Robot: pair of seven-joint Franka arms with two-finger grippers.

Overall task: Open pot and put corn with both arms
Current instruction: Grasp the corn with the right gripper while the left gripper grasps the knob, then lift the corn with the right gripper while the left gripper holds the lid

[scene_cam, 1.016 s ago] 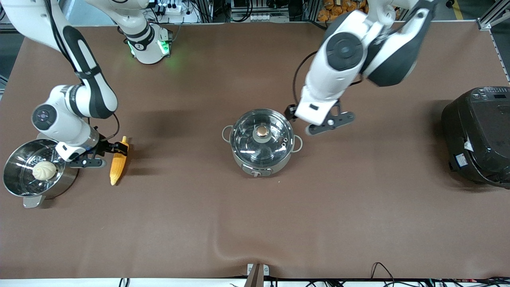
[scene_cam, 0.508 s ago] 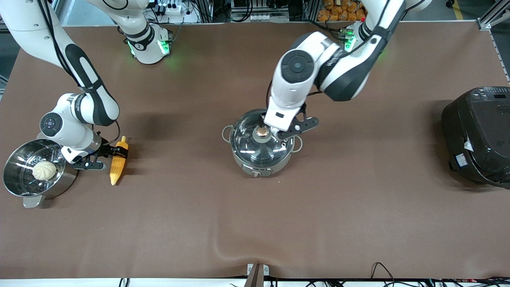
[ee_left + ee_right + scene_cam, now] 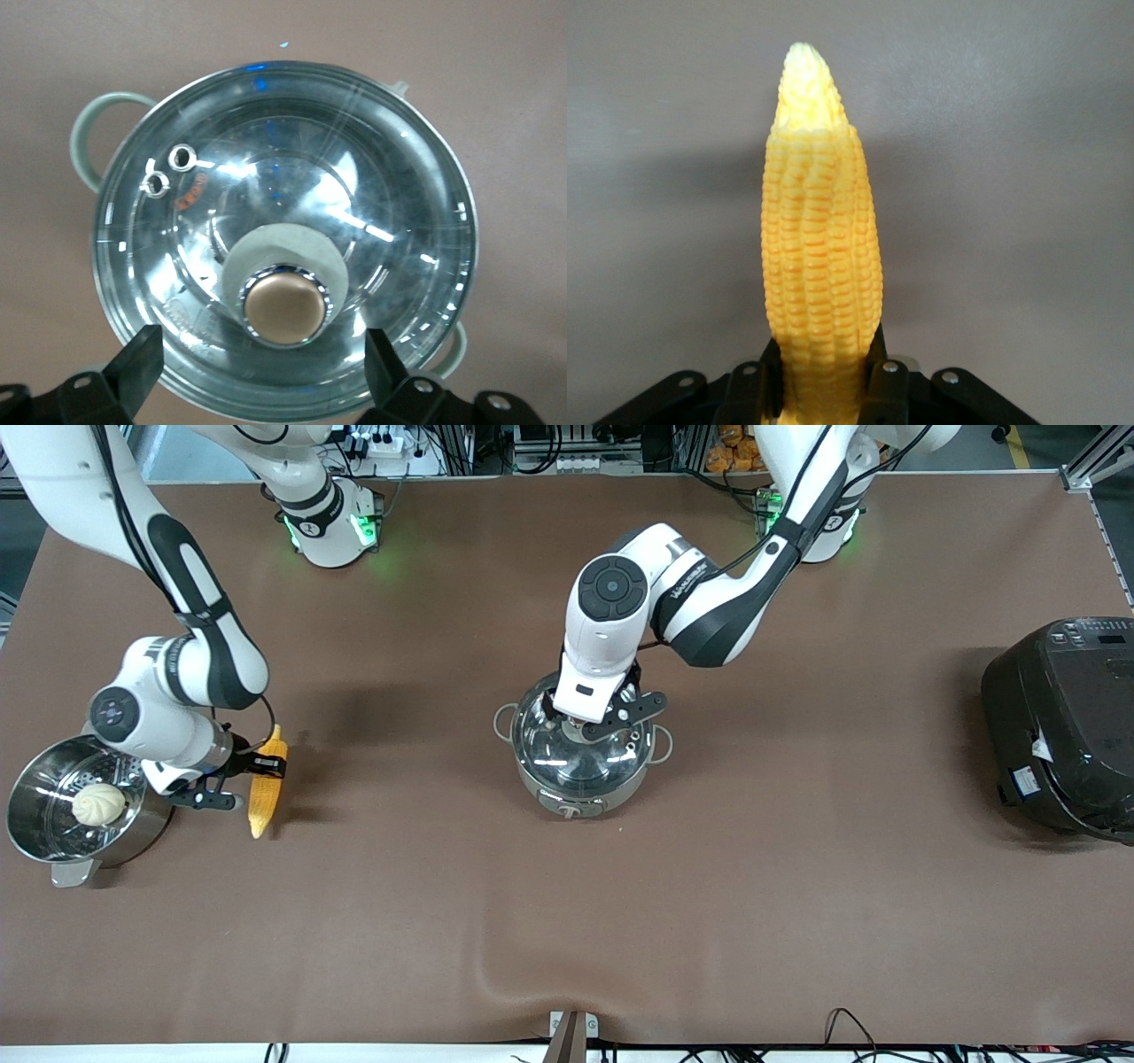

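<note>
The left gripper (image 3: 257,372) hangs wide open over the lidded pot's (image 3: 580,766) copper knob (image 3: 284,307) at mid-table, while the right gripper (image 3: 257,765) clamps the corn (image 3: 264,795) beside the steamer pot (image 3: 53,815) holding a bun (image 3: 97,803).

Pot (image 3: 578,755) near the middle of the table (image 3: 797,886), lid (image 3: 283,239) on it, knob (image 3: 284,307) at the lid's centre. Left gripper (image 3: 592,724) directly over the lid, fingers (image 3: 133,367) spread to either side of the knob, not touching it. Corn (image 3: 264,784) toward the right arm's end of the table, clamped by the right gripper (image 3: 252,765), beside the steamer pot (image 3: 35,824). Bun (image 3: 98,803) in the steamer pot. Rice cooker (image 3: 1067,726) at the left arm's end of the table, well apart from the pot.
</note>
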